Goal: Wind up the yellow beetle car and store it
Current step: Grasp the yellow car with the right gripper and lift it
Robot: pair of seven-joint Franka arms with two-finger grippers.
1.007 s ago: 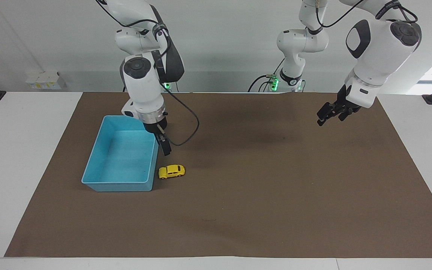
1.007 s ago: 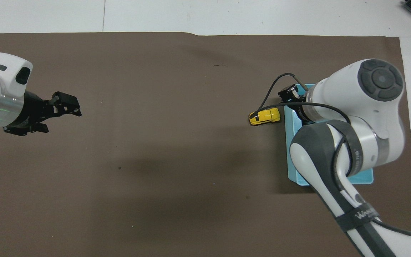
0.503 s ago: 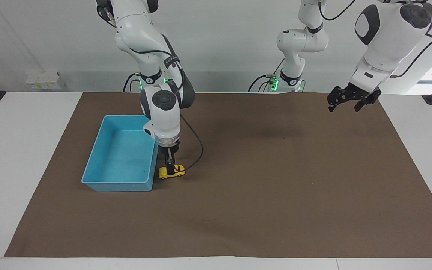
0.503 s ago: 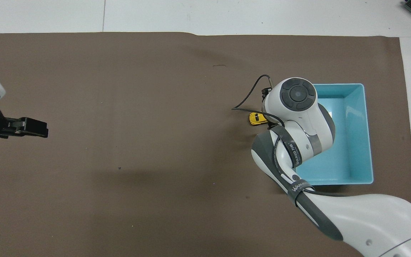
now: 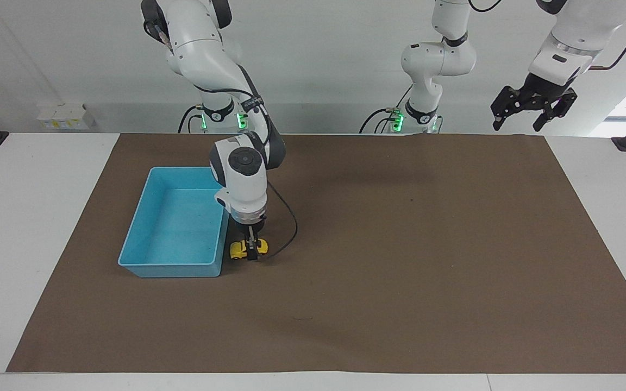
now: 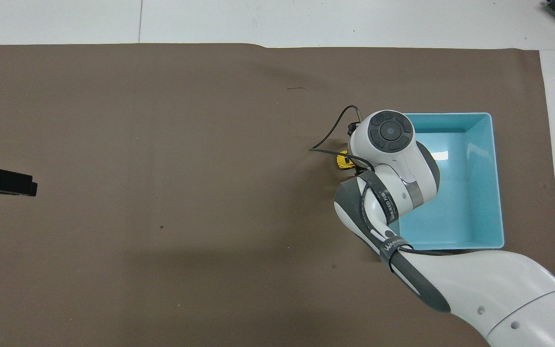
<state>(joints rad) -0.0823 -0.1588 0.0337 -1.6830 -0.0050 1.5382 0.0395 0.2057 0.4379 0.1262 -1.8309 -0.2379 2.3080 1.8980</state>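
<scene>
The yellow beetle car (image 5: 236, 250) stands on the brown mat beside the blue bin's wall, at the bin's corner farthest from the robots. My right gripper (image 5: 250, 251) points straight down and is lowered onto the car's middle, at mat level. In the overhead view the right arm's wrist (image 6: 389, 132) covers the gripper, and only one end of the car (image 6: 342, 160) shows. My left gripper (image 5: 530, 113) is open and empty, raised high over the mat's edge at the left arm's end. Only its tip (image 6: 5, 181) shows in the overhead view.
The open blue bin (image 5: 169, 270) sits on the mat toward the right arm's end, with nothing in it; it also shows in the overhead view (image 6: 497, 193). A black cable (image 5: 291, 228) loops from the right wrist down beside the car.
My right gripper swung away from the bin's rim and came straight down onto the car. The car has stayed in place. My left arm rose and drew back toward its own end.
</scene>
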